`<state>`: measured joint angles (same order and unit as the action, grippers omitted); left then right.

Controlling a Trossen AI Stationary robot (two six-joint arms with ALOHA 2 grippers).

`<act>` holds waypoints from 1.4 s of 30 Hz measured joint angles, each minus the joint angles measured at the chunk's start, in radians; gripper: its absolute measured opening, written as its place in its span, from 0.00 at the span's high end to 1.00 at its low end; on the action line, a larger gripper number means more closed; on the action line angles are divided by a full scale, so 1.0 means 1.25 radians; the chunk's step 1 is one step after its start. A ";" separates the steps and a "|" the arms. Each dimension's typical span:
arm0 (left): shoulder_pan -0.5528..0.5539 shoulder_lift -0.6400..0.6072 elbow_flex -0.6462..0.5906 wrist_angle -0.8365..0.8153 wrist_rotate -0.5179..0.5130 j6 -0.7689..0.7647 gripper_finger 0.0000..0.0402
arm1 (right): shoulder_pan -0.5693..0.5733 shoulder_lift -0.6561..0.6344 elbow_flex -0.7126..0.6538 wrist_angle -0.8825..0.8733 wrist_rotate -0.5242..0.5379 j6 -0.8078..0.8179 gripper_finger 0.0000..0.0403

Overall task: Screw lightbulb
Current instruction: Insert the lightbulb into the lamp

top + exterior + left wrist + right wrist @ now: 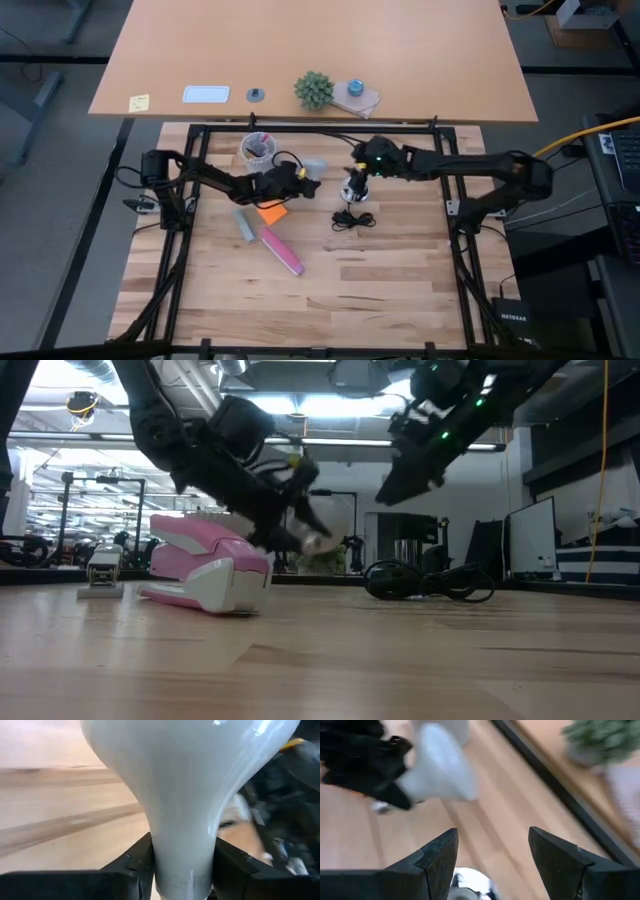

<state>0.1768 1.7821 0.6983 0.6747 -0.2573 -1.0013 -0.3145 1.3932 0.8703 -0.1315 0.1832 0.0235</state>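
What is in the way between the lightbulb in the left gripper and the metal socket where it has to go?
Nothing visible. The left gripper is shut on the lightbulb by its narrow neck, and bare table lies between it and the metal socket. The right gripper hangs open right above that socket, which may crowd the approach.

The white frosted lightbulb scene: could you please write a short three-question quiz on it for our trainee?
1. True or false: the left hand is closed on the narrow neck of the white frosted lightbulb.
2. What lies directly below the open right hand? A) the shiny round metal socket B) the pink stapler C) the white cup of pens
3. Fill in: the coiled cord beside the socket is ____ in colour.

Key: 1 true; 2 A; 3 black.
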 joint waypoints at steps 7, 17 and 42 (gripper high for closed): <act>-0.071 -0.001 0.001 0.161 -0.001 0.154 0.65 | 0.000 -0.117 0.000 -0.146 0.085 -0.009 0.38; -0.117 0.010 0.027 0.206 -0.031 0.377 0.65 | 0.001 -0.150 0.000 -0.216 0.034 -0.062 0.38; -0.007 0.213 0.280 0.154 0.079 0.550 0.64 | 0.000 -0.150 -0.001 -0.208 0.121 -0.116 0.38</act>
<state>0.1677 2.0478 1.0485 0.8675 -0.1591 -0.3138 -0.3149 1.2053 0.8696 -0.3917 0.3341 -0.1217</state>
